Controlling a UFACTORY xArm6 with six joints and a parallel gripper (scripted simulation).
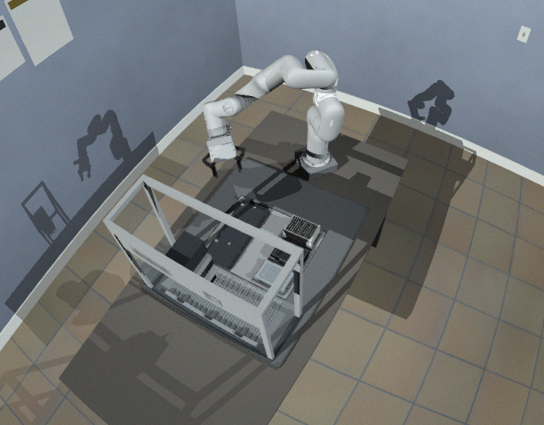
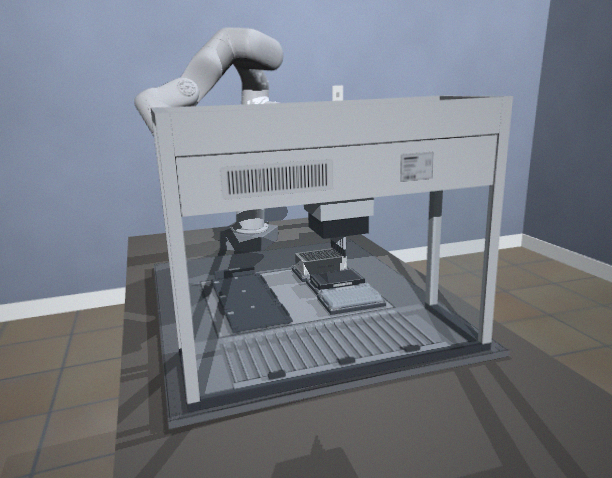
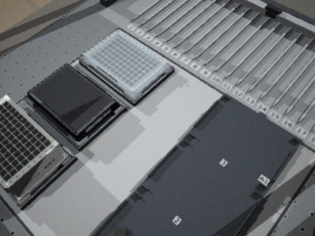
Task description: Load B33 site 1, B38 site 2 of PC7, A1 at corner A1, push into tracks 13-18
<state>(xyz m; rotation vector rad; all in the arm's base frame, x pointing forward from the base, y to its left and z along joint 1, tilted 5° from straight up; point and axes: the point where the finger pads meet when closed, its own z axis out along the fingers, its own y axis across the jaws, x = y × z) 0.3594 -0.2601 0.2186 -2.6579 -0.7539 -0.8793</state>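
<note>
The black two-fingered pincer (image 1: 226, 166) hangs spread wide and holds nothing, above the left edge of the dark desk (image 1: 355, 214). The flat dark-grey plate carrier PC7 (image 3: 219, 183) lies loose on the apron before the ribbed grey loading rails (image 3: 239, 44), its white tags reading "A1", "3" and "2". Track numbers up to 17 show along the apron. The clear 96-well plate B38 (image 3: 127, 64), black 384-well plate B33 (image 3: 70, 101) and deep-well block B83 (image 3: 20, 140) sit in their nests.

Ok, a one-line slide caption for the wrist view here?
Wrist view: three plates in their nests, B83, B33, B38, beside the unloaded carrier PC7 on the apron before the numbered rails.
</note>
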